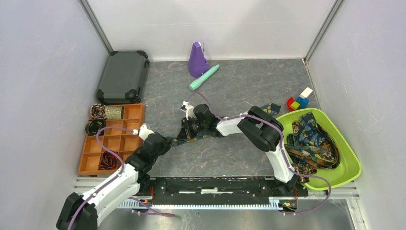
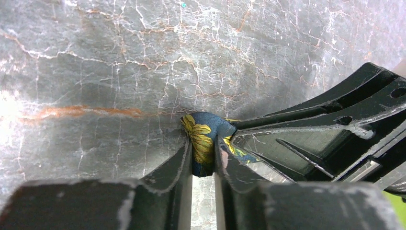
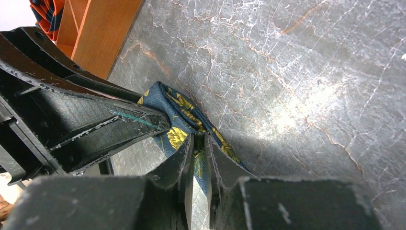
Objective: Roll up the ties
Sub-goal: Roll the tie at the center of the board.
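Note:
A navy tie [image 1: 176, 140] with yellow floral print lies at mid-table, pinched between both grippers. My left gripper [image 1: 168, 142] is shut on a bunched fold of the tie [image 2: 210, 125], which fills the gap between its fingers [image 2: 203, 148]. My right gripper [image 1: 186, 133] is shut on the same tie [image 3: 174, 103] right beside it, its tips [image 3: 199, 143] pinching the fabric between them. The two grippers almost touch. More ties [image 1: 311, 139] are piled in the green basin. Small coiled ties [image 1: 98, 111] sit in the orange tray.
The orange compartment tray [image 1: 129, 143] stands at left, close to my left arm, with a black case [image 1: 123, 76] behind it. A purple cone-shaped object [image 1: 197, 60] and teal cylinder [image 1: 204, 77] lie at the back. Toy blocks [image 1: 299, 100] sit beside the green basin [image 1: 352, 163] at right.

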You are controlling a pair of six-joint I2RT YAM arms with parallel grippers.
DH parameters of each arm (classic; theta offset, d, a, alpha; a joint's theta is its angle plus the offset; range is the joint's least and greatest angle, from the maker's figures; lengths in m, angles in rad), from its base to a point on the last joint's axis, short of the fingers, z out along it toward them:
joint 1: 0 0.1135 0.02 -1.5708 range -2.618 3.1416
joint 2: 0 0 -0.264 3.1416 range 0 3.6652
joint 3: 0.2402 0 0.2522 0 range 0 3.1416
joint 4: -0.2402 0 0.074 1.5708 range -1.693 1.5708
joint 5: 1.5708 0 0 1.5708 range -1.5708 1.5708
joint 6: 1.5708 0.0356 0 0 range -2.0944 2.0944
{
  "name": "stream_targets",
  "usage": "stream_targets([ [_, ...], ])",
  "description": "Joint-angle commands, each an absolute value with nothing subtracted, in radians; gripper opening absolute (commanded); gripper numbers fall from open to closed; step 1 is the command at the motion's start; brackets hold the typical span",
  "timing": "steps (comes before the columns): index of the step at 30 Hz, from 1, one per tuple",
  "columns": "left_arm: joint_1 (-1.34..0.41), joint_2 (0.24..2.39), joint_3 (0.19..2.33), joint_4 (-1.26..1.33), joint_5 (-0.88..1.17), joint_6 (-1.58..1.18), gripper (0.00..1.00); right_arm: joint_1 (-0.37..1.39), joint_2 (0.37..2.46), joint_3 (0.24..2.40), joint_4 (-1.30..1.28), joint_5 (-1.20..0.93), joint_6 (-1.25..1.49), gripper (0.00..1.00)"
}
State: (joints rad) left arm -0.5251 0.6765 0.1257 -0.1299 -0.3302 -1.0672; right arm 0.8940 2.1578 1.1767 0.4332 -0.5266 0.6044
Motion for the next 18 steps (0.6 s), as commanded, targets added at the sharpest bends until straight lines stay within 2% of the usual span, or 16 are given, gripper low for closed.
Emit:
stream_targets([
  [1, -0.522, 0.708, 0.127, -0.053, -0.329, -1.016, 0.17, 0.893, 2.190, 1.180, 0.370, -0.491, 0.578, 0.19],
  [4, -0.522, 0.722, 0.136, -0.085, -0.348, -1.027, 0.06, 0.892, 2.161, 1.178, 0.346, -0.481, 0.567, 0.26],
  [6, -0.522, 0.728, 0.140, -0.098, -0.352, -1.036, 0.02, 0.893, 2.133, 1.179, 0.319, -0.471, 0.554, 0.34],
  [11, -0.522, 0.720, 0.144, -0.123, -0.345, -1.046, 0.02, 0.887, 2.053, 1.173, 0.256, -0.427, 0.515, 0.48],
  [18, -0.522, 0.675, 0.151, -0.187, -0.338, -1.049, 0.02, 0.837, 1.985, 1.119, 0.241, -0.367, 0.507, 0.51],
])
